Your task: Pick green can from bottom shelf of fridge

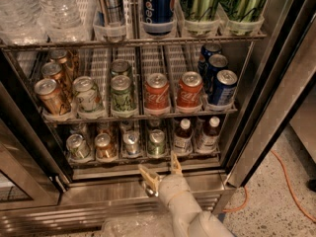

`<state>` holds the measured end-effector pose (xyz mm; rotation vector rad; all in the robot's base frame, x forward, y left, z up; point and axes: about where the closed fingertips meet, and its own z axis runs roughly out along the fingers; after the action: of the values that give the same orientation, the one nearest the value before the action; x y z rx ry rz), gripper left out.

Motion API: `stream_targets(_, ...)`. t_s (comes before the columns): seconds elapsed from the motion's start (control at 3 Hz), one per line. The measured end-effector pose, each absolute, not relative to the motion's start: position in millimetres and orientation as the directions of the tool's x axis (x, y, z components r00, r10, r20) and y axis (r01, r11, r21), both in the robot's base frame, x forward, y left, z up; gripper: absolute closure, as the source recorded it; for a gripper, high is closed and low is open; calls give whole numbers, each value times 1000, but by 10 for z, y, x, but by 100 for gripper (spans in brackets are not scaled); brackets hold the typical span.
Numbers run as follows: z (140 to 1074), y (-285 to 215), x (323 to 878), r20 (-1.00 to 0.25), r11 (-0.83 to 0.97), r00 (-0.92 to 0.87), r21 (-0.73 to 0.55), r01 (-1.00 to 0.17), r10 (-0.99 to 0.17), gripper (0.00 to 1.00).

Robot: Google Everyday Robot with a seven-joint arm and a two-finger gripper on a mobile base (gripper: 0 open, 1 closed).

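Observation:
The green can (pixel 156 142) stands at the front of the bottom shelf (pixel 118 161) of the fridge (pixel 98 192), fourth lane from the left, silver top up. My gripper (pixel 159 165) is open and empty. It sits just below and in front of the shelf's front edge, right under the green can and not touching it. My pale arm comes up from the bottom of the view.
On the bottom shelf, three other small cans (pixel 104 146) stand left of the green can and two brown white-capped bottles (pixel 182 136) stand to its right. The rack above holds Coca-Cola cans (pixel 157 90). An orange cable (pixel 289 181) lies on the floor at right.

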<state>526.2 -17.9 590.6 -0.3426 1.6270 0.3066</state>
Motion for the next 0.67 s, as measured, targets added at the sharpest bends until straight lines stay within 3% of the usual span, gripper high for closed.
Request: stream_targets(0.67, 5982, -95, 5516, -995, 921, -98, 21, -390, -18, 21)
